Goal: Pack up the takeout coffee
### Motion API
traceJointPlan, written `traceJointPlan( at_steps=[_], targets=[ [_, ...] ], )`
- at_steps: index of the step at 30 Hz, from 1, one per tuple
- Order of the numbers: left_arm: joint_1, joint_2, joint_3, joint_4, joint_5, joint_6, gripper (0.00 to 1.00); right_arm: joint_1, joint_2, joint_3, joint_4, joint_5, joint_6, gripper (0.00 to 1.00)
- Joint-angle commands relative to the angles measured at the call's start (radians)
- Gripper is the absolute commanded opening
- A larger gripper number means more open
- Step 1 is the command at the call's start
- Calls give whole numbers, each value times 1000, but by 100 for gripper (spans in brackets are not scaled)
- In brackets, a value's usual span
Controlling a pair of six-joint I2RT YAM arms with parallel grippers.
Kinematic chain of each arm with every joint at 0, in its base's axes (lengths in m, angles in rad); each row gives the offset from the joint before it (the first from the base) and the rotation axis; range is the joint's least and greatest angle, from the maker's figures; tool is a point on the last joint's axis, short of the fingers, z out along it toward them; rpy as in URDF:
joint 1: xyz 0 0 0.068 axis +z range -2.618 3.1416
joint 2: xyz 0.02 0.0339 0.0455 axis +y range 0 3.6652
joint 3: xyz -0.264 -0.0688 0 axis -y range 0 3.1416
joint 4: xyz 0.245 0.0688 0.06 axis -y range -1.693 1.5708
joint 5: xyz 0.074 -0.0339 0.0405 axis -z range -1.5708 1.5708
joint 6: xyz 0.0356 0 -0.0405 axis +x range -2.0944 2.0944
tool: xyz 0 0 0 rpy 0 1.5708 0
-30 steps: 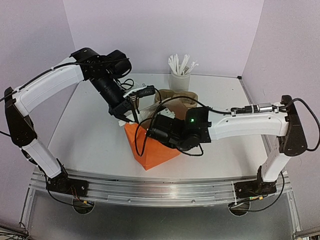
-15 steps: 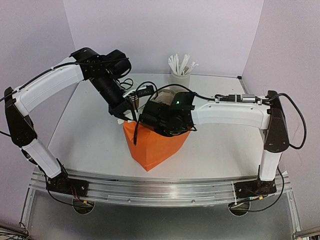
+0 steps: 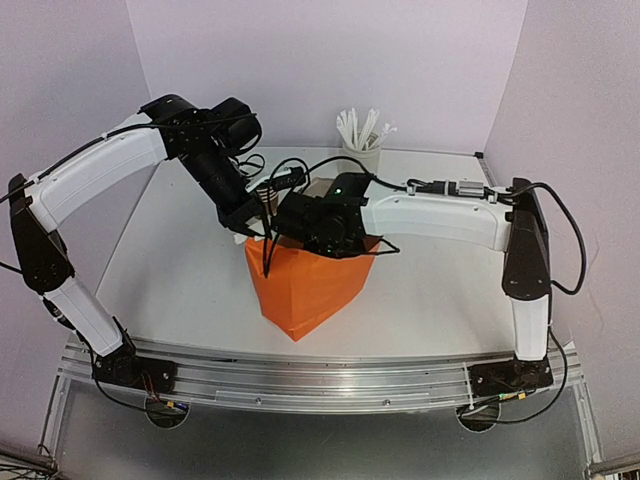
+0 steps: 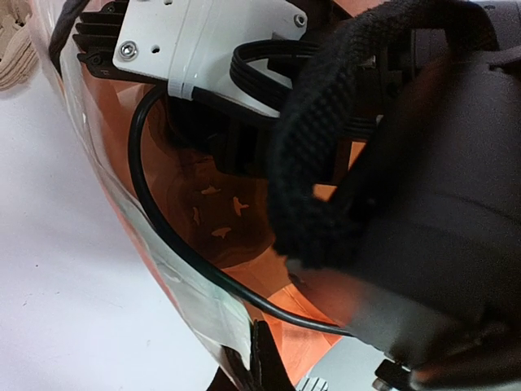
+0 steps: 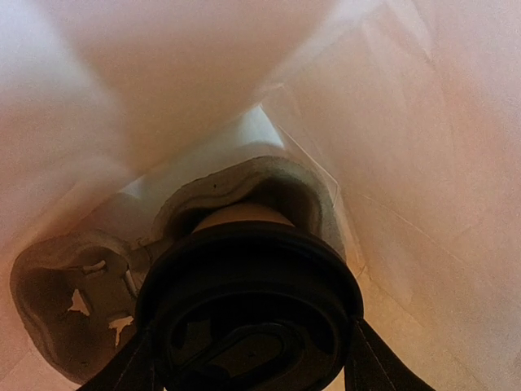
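The takeout coffee (image 5: 248, 301), a brown paper cup with a black dome lid, hangs inside the orange paper bag (image 3: 305, 285). My right gripper (image 5: 248, 362) is shut on it, one finger on each side of the lid. The cup's base is at a well of the grey pulp cup carrier (image 5: 73, 309) on the bag's floor. From above, only the right wrist (image 3: 325, 222) shows, sunk in the bag's mouth. My left gripper (image 3: 252, 228) is shut on the bag's rim (image 4: 236, 342), and its fingertips (image 4: 262, 366) pinch the edge.
A white cup of stirrers (image 3: 361, 150) stands at the back of the table. Beige pulp pieces (image 4: 15, 57) lie just behind the bag. A black cable (image 4: 163, 236) from the right arm crosses the bag's mouth. Walls close in the left, back and right.
My right arm swung from the bag's front right side up over the bag and went down into its mouth with the cup. The left gripper kept its hold on the rim.
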Motion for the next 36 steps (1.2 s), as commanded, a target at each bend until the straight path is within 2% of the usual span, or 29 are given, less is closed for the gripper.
traceJointPlan(
  at_steps=[1, 6, 8, 12, 20, 26, 30, 36],
  targets=[
    [-18, -17, 3, -11, 32, 23, 0, -36, 180, -55, -72, -151, 15, 15],
    [-18, -22, 4, -13, 29, 20, 0, -36, 211, -78, -44, -187, 19, 18],
    [-18, -27, -4, -13, 28, 20, 0, -36, 200, -89, -41, -182, 20, 22],
    [-18, -32, -15, -12, 26, 16, 0, -36, 157, -59, -46, -153, -3, 43],
    [-18, -26, -15, -16, 15, 18, 0, -36, 39, 63, -104, -51, -49, 59],
    [-18, -24, -18, -23, 8, 22, 0, -36, -43, 105, -128, 14, -43, 90],
    [-18, -22, -16, -31, 3, 27, 0, -34, -78, 131, -128, 36, -66, 94],
    [-18, -18, -7, -40, -19, 35, 0, -26, -120, 170, -128, 64, -94, 94]
  ],
)
